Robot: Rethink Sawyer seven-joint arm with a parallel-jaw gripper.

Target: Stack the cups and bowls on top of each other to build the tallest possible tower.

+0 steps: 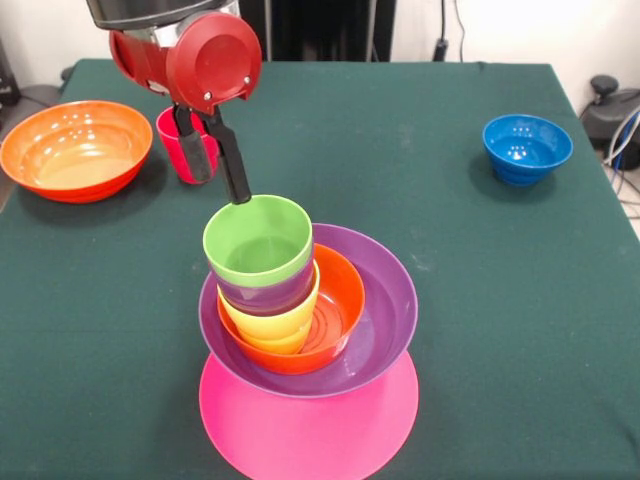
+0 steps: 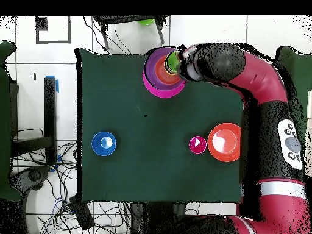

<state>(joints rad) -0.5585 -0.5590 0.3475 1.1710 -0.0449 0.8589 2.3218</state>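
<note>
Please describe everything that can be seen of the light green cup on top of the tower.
The light green cup is a small glossy plastic tumbler, upright, open side up and empty. It sits nested in the purple cup, so only its upper part and inside show. It is the highest piece of the tower. One dark finger of the gripper reaches down to its far rim and appears to touch it; the other finger hangs well behind, so the gripper is open.

Dark green cloth tabletop (image 1: 520,300); white tiled floor (image 2: 122,33) w/ tangled cables (image 2: 61,201); blue tape mark (image 2: 50,81) left of tabletop.
</note>
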